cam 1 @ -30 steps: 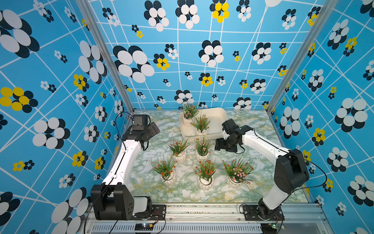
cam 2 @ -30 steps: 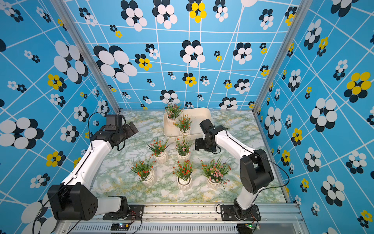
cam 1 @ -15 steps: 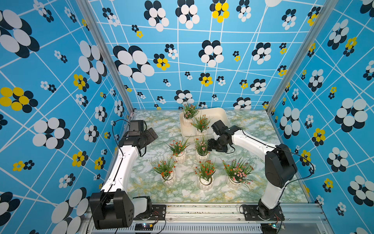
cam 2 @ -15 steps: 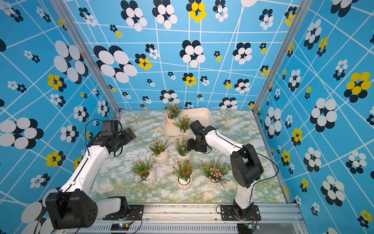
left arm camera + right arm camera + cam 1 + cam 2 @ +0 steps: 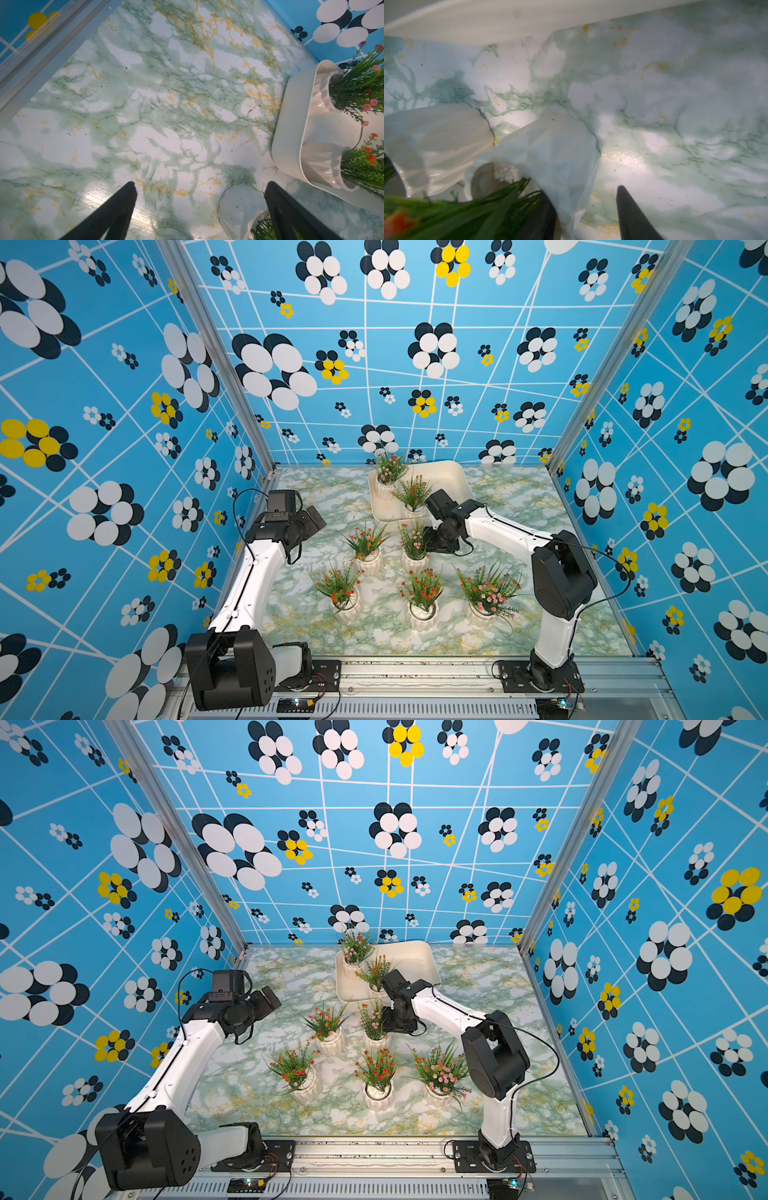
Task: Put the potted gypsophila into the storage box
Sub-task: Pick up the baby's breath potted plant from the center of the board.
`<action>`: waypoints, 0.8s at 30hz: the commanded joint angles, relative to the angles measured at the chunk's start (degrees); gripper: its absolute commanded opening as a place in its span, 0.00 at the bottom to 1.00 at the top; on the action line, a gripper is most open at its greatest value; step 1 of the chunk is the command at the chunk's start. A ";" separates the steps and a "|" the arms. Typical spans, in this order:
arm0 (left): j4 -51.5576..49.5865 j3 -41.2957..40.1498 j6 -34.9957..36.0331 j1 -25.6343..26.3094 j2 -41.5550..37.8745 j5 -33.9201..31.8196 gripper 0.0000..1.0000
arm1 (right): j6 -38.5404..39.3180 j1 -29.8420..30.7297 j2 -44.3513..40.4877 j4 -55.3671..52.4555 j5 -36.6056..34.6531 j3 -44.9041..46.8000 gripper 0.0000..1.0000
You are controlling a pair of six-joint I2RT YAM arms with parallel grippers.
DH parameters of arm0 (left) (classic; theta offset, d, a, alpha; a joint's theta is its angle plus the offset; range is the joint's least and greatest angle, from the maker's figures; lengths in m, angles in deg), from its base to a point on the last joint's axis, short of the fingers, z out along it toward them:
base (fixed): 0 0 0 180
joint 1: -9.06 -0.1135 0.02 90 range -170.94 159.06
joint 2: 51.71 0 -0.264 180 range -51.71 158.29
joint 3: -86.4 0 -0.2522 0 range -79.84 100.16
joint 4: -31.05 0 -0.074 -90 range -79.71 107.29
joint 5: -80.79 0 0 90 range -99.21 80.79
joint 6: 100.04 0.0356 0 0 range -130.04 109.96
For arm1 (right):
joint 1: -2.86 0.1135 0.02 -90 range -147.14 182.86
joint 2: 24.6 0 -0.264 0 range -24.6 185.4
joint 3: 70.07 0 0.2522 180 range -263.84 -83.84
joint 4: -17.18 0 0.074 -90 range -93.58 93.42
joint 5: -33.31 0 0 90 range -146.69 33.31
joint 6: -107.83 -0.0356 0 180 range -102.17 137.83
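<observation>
Near row: three pots upright on the table (image 5: 291,614), well apart: near-left pot (image 5: 347,610) with red blooms, near-mid pot (image 5: 422,616) red, near-right pot (image 5: 480,612) pink. Next row back has two more, close side by side but not touching: mid-left pot (image 5: 369,564) and mid-right pot (image 5: 415,562). Right gripper (image 5: 430,543) is low at the right side of the mid-right pot. In the right wrist view its jaws stand partly apart and straddle that pot's rim wall. One finger (image 5: 537,220) is on the plant side, half hidden by the wall and leaves. The other finger (image 5: 631,214) is outside, with a strip of table showing between it and the wall, so it has no grip on the pot. The pot's base is on the table, just near of the box. Left gripper (image 5: 311,521) hangs over bare table at the left, slightly farther back than the mid row, jaws spread wide, holding nothing. In the left wrist view the mid-left pot shows beside one fingertip. Far centre: box (image 5: 457,472) on the table by the back wall. Two pots stand inside along its left side: box-near pot (image 5: 413,511) with orange blooms, box-far pot (image 5: 384,489) with pink blooms in the far-left corner.
</observation>
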 commanded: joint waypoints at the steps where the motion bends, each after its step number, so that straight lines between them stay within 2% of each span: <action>1: 1.43 -1.35 -0.73 -0.53 -0.15 0.75 0.99 | 0.47 0.78 1.04 -2.44 -3.09 -1.85 0.42; 15: 2.22 -3.02 -0.32 -1.07 0.19 2.13 0.99 | 1.21 1.63 0.96 -5.59 -6.57 -3.90 0.08; 24: 2.62 -2.90 -0.18 -1.33 0.98 2.45 0.99 | 2.60 1.66 -0.24 -8.52 -7.42 -6.31 0.02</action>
